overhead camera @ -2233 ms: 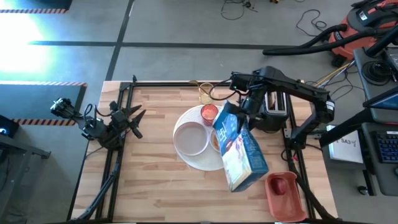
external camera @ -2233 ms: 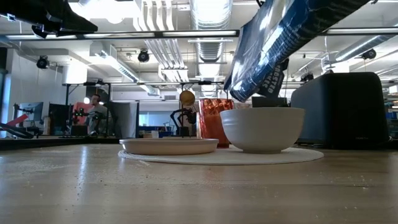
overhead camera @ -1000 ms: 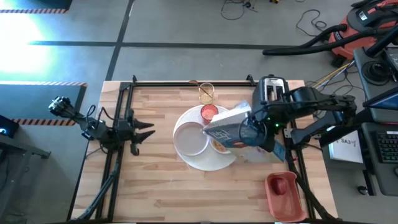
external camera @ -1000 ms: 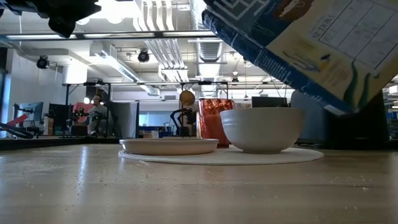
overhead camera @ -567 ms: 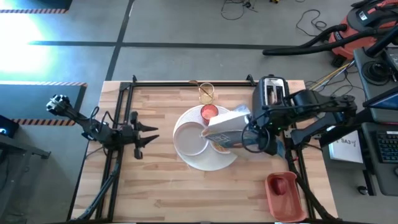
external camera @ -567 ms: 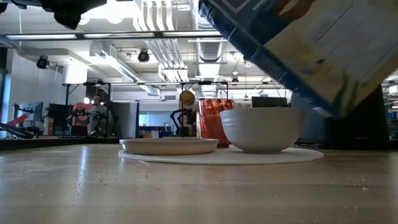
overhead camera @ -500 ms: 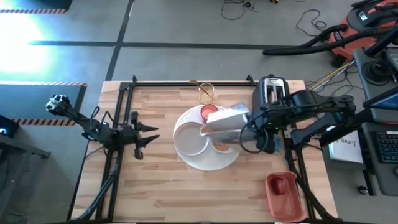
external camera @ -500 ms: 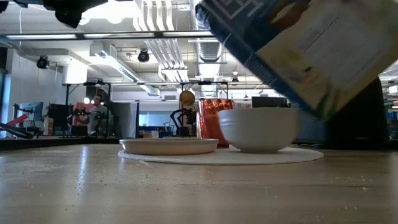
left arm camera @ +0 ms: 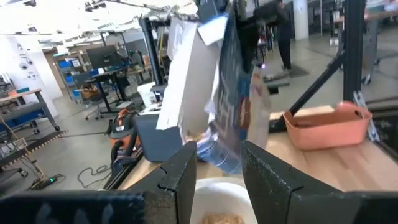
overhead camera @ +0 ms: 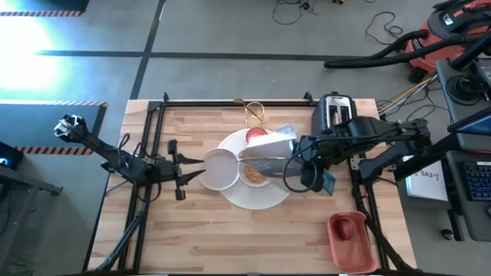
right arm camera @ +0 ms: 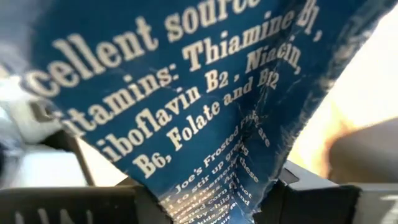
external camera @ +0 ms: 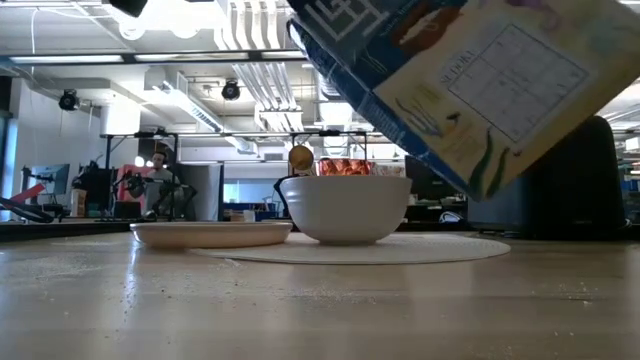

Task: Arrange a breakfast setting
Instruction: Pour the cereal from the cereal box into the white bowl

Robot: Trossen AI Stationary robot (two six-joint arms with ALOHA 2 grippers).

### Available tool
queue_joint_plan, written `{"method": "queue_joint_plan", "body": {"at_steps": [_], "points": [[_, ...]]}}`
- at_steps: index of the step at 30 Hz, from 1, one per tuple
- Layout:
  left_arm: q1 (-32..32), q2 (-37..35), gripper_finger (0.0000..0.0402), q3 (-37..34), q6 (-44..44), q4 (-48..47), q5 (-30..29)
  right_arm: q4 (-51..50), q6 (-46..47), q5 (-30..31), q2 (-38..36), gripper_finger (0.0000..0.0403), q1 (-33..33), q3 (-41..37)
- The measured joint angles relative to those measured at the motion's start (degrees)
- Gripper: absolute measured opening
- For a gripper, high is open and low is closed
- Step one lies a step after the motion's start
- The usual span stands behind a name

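Two end effectors: right (overhead camera: pixel 301 170) pinching cereal box (overhead camera: pixel 267 153) over bowl (overhead camera: pixel 252 173); left (overhead camera: pixel 201 161) gripping small plate (overhead camera: pixel 218 169).

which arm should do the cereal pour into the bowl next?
Right. Its hand already holds the cereal box tilted above the bowl on the large plate. The left hand is low at the small plate's edge, away from the box.

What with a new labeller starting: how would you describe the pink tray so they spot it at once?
On the wooden table, go to the corner at the high view's bottom right. A salmon-pink rectangular tray sits there alone, holding something red, unlike the round white plate mid-table.
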Motion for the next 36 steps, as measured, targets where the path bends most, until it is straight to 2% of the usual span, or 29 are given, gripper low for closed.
{"method": "queue_joint_plan", "body": {"at_steps": [4,7,11,18,24,29,36], "points": [[0.0,2.0,0.0110,4.3,-2.3,-6.8,0.1,0.7,3.4,1.1,-0.6,0.0120,0.6,0.7],[0.0,4.3,0.0110,6.1,-5.7,-10.4,0.2,3.2,2.3,2.5,-0.6,0.0120,1.2,1.7],[0.0,7.1,0.0110,7.3,-11.9,-15.1,0.2,6.1,0.5,1.0,-0.6,0.0120,1.8,2.9],[0.0,12.7,0.0110,8.6,-13.1,-12.2,0.3,14.1,-4.4,2.2,-0.6,0.0120,1.7,4.0],[0.3,17.2,0.0114,12.7,-16.0,-13.6,0.6,14.0,-4.8,2.3,-0.6,0.0120,1.8,3.8],[0.5,15.3,0.0143,14.0,-17.3,-15.5,1.7,14.5,-4.9,4.4,-0.6,0.0120,1.8,3.8],[0.5,12.4,0.0198,11.7,-17.7,-15.0,1.7,17.9,-6.8,4.3,-0.5,0.0120,1.8,3.8]]}}
